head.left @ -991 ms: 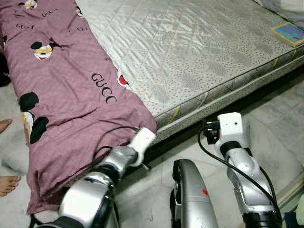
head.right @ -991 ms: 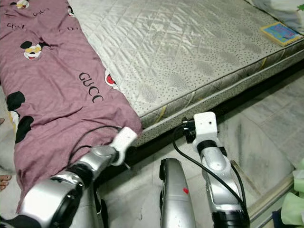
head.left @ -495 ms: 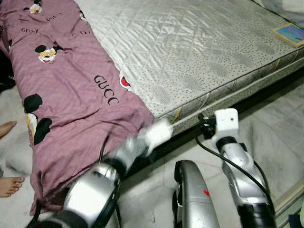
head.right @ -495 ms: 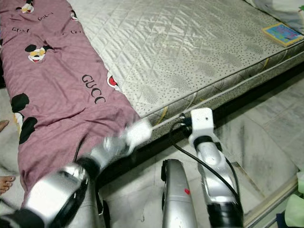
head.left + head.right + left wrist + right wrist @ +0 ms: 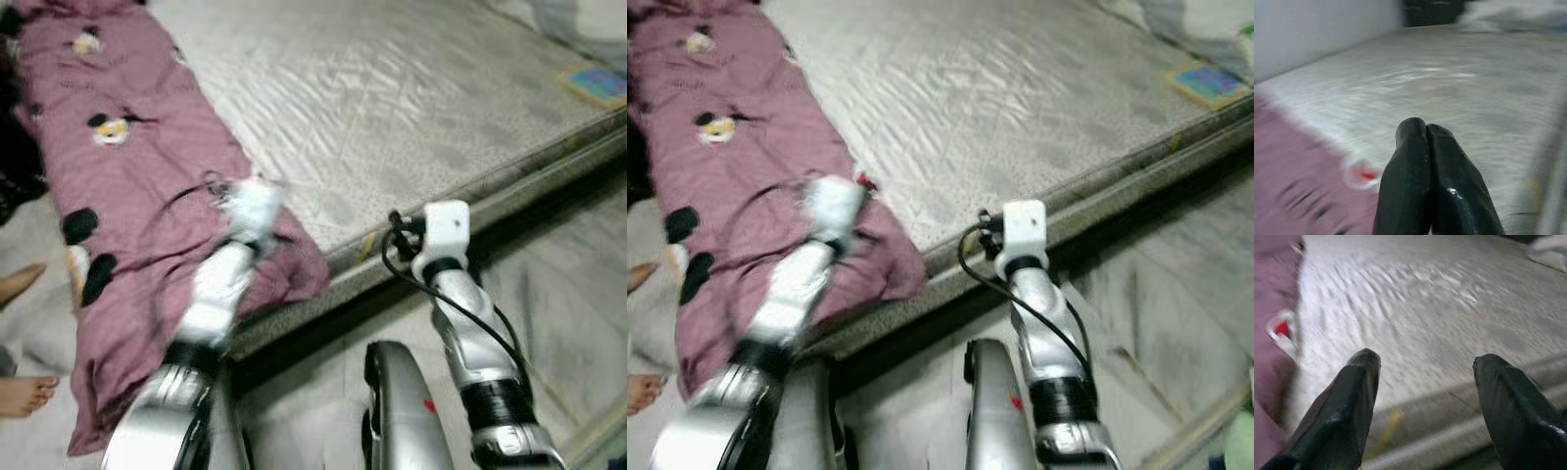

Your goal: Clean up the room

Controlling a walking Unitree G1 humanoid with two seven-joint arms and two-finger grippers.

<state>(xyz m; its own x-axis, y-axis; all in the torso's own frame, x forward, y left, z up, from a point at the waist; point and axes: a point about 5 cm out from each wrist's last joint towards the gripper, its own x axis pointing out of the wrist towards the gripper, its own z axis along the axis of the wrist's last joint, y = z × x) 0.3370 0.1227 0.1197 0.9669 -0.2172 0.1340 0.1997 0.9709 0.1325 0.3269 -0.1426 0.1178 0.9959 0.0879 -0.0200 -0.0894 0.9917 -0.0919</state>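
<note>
Both grippers face the mattress: left gripper clenched over the purple sheet, right gripper spread

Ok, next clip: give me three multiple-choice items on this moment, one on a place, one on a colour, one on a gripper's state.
1. Where does the book lie?
A. on the mattress
B. on the floor
C. on the blanket

2. What colour is the blanket?
A. green
B. purple-pink
C. white

3. How do the right gripper fingers stand?
A. shut together
B. clamped on cloth
C. open, holding nothing

Key: 1 A, it rests near the mattress's front edge; 2 B, purple-pink with cartoon prints; 3 C, the right wrist view shows a wide gap.
</note>
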